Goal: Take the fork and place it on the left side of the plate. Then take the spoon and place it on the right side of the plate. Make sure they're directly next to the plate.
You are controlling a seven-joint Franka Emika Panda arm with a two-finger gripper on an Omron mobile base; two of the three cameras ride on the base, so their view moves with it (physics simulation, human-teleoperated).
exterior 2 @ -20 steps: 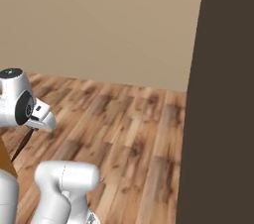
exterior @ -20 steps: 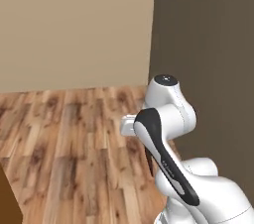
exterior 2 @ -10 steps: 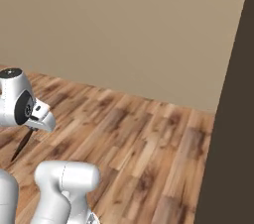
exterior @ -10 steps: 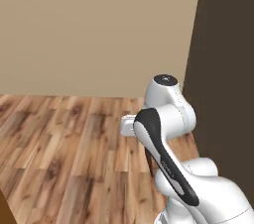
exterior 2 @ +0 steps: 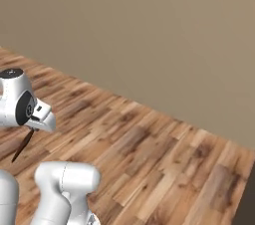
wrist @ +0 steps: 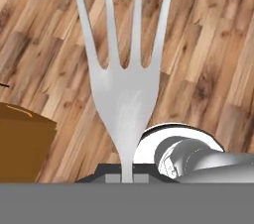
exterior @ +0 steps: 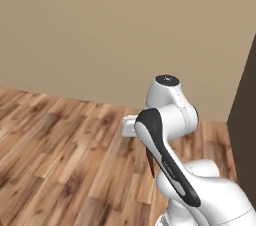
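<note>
Currently carrying | end effector [wrist: 128, 178]: clenched on the small fork with silver tined head and slim silver handle [wrist: 126, 74], tines pointing away from the hand so it rides steady | below: wooden plank floor [wrist: 208, 44], brown box-like corner [wrist: 22, 143] | judgement: fork in transit, plate placement not yet done

Stretching across all three views: wood-plank floor [exterior: 65, 155], boards in mixed light and dark brown, running diagonally toward a plain beige wall [exterior: 115, 30]. Meeting that wall along a straight seam in both base views. Showing bare planks over the open stretch, nothing lying loose there. Sitting at the left edge of the hand view: a brown wooden block [wrist: 22, 143], apparently over the boards, contact impossible to tell.
</note>
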